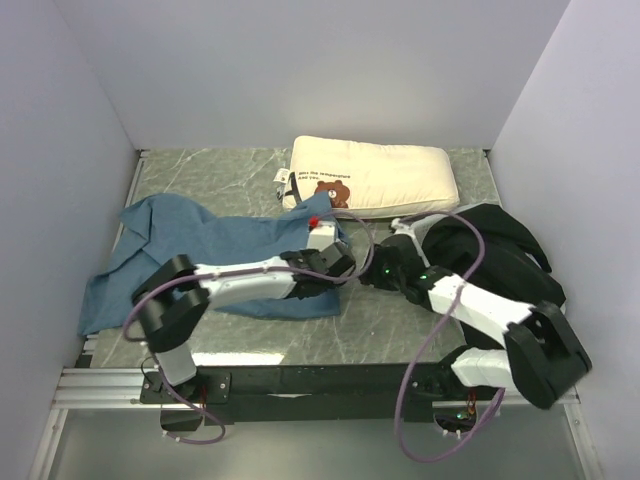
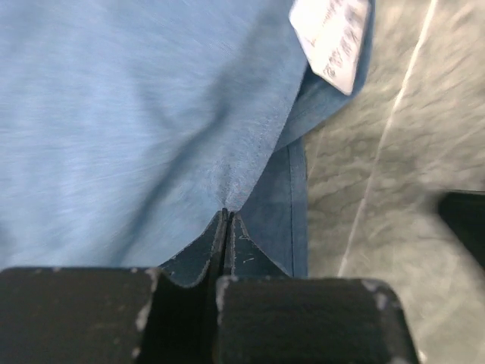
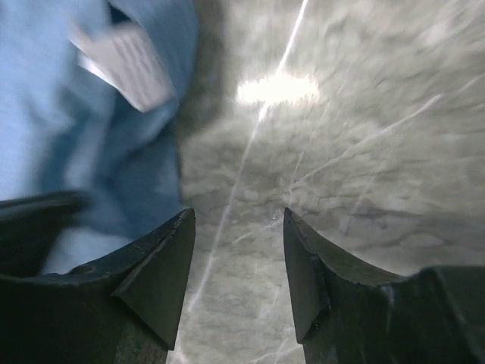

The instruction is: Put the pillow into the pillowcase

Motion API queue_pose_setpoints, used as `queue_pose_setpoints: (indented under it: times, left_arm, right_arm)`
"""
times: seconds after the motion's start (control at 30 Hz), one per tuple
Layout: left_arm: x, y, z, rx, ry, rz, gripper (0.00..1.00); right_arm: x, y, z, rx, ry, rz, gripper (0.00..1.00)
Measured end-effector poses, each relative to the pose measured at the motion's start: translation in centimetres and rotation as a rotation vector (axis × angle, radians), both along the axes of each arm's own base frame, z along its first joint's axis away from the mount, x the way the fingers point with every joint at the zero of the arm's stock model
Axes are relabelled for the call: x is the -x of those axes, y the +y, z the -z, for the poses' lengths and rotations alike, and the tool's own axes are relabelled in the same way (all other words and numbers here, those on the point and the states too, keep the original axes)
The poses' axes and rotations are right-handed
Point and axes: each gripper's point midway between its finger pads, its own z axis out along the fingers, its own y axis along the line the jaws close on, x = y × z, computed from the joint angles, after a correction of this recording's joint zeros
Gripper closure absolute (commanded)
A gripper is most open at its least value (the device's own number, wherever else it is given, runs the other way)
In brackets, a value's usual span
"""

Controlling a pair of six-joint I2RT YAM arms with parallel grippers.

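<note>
The cream pillow [image 1: 385,177] with the bear face lies at the back of the table. The dusty-blue pillowcase [image 1: 190,250] is spread crumpled on the left. My left gripper [image 1: 338,262] is at its right edge and, in the left wrist view, is shut [image 2: 226,218] on a fold of the blue pillowcase [image 2: 136,121] near its white label [image 2: 333,34]. My right gripper [image 1: 366,273] sits just right of it, open and empty [image 3: 236,220] over bare table, with the pillowcase edge [image 3: 53,129] and the label [image 3: 125,64] to its left.
A black fabric bundle [image 1: 505,250] lies at the right, under and behind the right arm. White walls close the table [image 1: 230,165] on the left, back and right. The marble tabletop [image 3: 341,152] shows beneath the right gripper.
</note>
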Motion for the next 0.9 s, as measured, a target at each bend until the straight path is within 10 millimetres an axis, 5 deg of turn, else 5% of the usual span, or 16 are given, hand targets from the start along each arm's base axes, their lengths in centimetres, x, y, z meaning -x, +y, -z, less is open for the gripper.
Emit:
queue_pose_setpoints:
  times: [0.13,0.33,0.43,0.53,0.67,0.77,0.9]
  left_arm:
    - [-0.5,2.3,-4.2,0.081,-0.048,-0.041,0.99]
    - [-2.5,6.8,-9.0,0.203,-0.118,-0.139,0.99]
    - [-2.7,8.4,-8.7,0.207,-0.107,-0.155,0.99]
    - [-2.8,10.1,-7.6,0.199,-0.079,-0.175,0.99]
    - [-3.4,13.2,-7.1,0.214,-0.051,-0.227,0.99]
    - [-4.2,16.0,-7.7,0.242,-0.048,-0.288,0.99]
    - [-4.7,19.2,-7.5,0.261,-0.015,-0.360,0.99]
  right_arm:
    - [1.1,2.0,3.2,0.073,0.090,-0.081,0.36]
    - [1.4,6.7,4.3,0.083,0.115,-0.183,0.35]
    - [1.1,8.9,4.2,0.055,0.106,-0.208,0.46]
    - [1.8,10.9,4.4,0.016,0.115,-0.240,0.72]
    - [4.8,13.5,4.7,-0.014,0.146,-0.321,0.94]
    - [7.6,16.3,3.4,-0.064,0.128,-0.410,0.96]
    - [9.5,19.1,-0.8,-0.157,0.045,-0.487,0.95]
